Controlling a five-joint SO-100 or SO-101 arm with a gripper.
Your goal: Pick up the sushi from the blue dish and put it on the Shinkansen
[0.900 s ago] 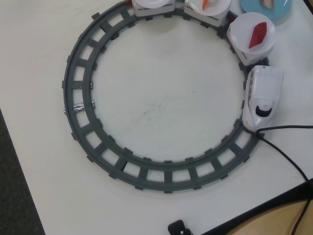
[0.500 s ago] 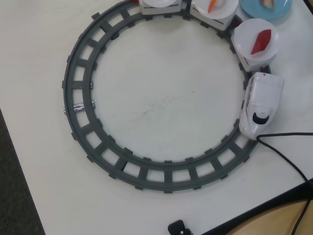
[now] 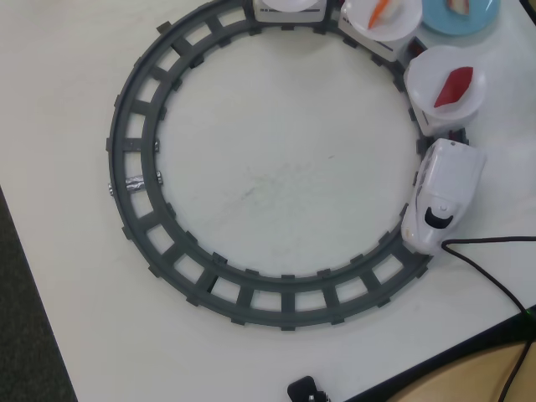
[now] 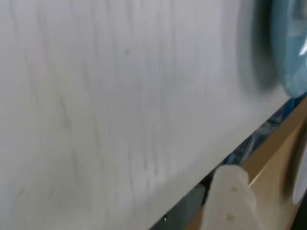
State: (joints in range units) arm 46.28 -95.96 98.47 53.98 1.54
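Overhead view: the sushi [image 3: 460,5] is seen on the blue dish [image 3: 444,21], far right, beside the Shinkansen [image 3: 441,195]; finger state cannot be told.

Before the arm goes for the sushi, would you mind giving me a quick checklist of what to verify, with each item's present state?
1. Sushi on the blue dish: ok, at the overhead view's top edge, partly cut off.
2. Shinkansen on the grey track: ok.
3. Free white plate: cannot tell; the nearest plate holds a red piece, the next an orange-and-white piece, the third is cropped.
4. Gripper state: cannot tell; the wrist view is blurred, showing one pale part.
5. Black cable near the train's nose: not ok, possible snag.
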